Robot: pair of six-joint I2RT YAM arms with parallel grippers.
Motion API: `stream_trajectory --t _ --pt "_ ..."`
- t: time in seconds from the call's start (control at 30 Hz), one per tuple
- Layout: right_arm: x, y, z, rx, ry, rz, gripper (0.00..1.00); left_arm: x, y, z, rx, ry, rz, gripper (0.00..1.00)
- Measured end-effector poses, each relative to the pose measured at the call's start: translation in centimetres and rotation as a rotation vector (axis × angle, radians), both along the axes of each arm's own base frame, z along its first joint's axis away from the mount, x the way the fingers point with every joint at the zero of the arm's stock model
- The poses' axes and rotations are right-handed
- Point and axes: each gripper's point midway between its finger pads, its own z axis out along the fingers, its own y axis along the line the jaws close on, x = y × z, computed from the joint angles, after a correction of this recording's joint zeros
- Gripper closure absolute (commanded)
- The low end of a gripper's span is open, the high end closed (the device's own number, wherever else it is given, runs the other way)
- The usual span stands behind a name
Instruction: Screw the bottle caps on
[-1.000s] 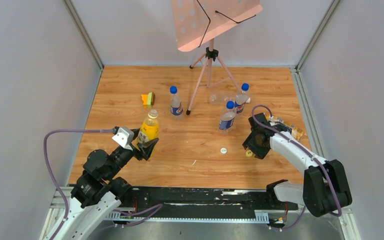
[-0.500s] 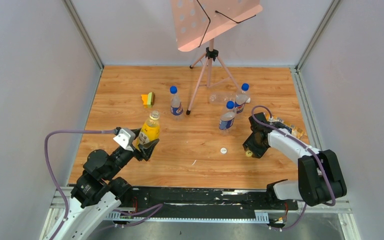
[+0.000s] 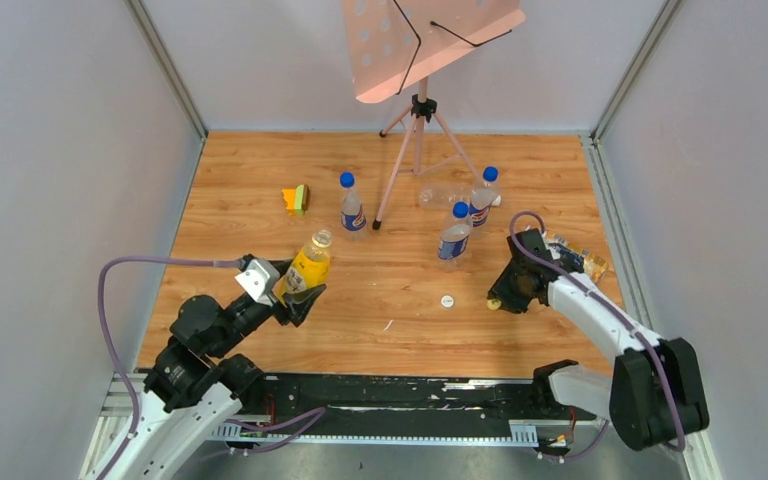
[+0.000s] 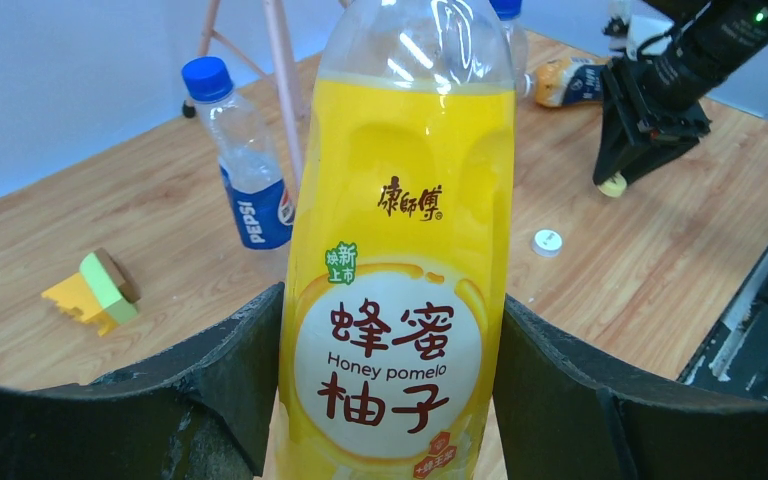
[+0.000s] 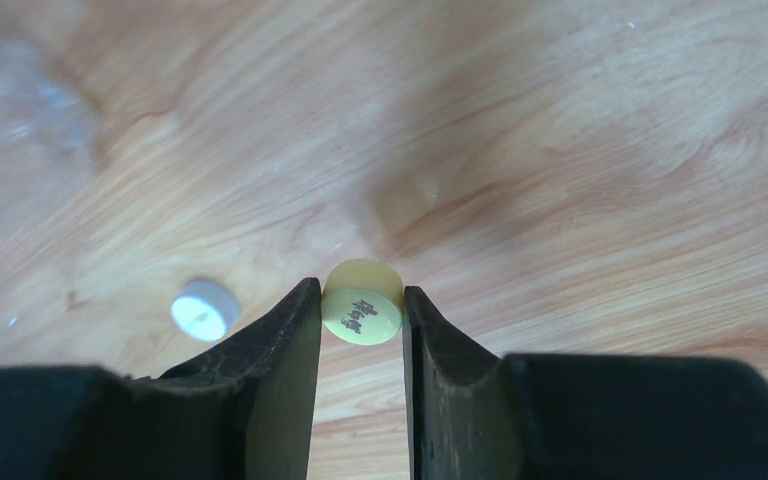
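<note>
My left gripper [image 3: 298, 290] is shut on the yellow bottle [image 3: 310, 262], which leans right and has an open neck. In the left wrist view the bottle [image 4: 400, 250] fills the middle, with the gripper [image 4: 395, 400] closed on its label. My right gripper [image 3: 498, 298] is shut on the yellow cap [image 5: 362, 308], low over the table. In the right wrist view the gripper [image 5: 362, 300] pinches the cap by its sides. The white cap [image 3: 447, 300] lies on the table to its left and also shows in the right wrist view [image 5: 204, 308]. An amber-brown bottle [image 3: 585, 260] lies at the right edge.
Three clear blue-capped bottles stand at the back: one [image 3: 351, 207], one [image 3: 455, 237] and one [image 3: 482, 198]. A clear bottle [image 3: 440, 195] lies beside the pink music stand's tripod [image 3: 418, 140]. A yellow-green block [image 3: 297, 198] lies at the back left.
My left gripper has carried the yellow bottle a little right and tilted it. My right gripper has closed on the yellow cap.
</note>
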Motion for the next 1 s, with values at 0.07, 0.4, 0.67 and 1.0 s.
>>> stream_trajectory --t 0.07,0.4,0.67,1.0 --pt "0.3 0.4 1.5 0.023 -0.068 0.049 1.0 -0.1 -0.6 -0.1 0.006 0.007 -0.031 0.54" --pt "0.0 4.4 15.6 0.217 -0.637 0.409 1.0 0.1 -4.8 -1.7 0.101 0.05 -0.246 0.54" --pt "-1.0 7.5 26.9 0.27 -1.004 0.746 0.98 0.0 -7.7 -1.2 0.159 0.02 -0.425 0.62" --pt "-0.5 11.4 29.4 0.37 -1.023 1.082 0.97 0.4 -10.2 1.8 0.248 -0.066 -0.602 0.68"
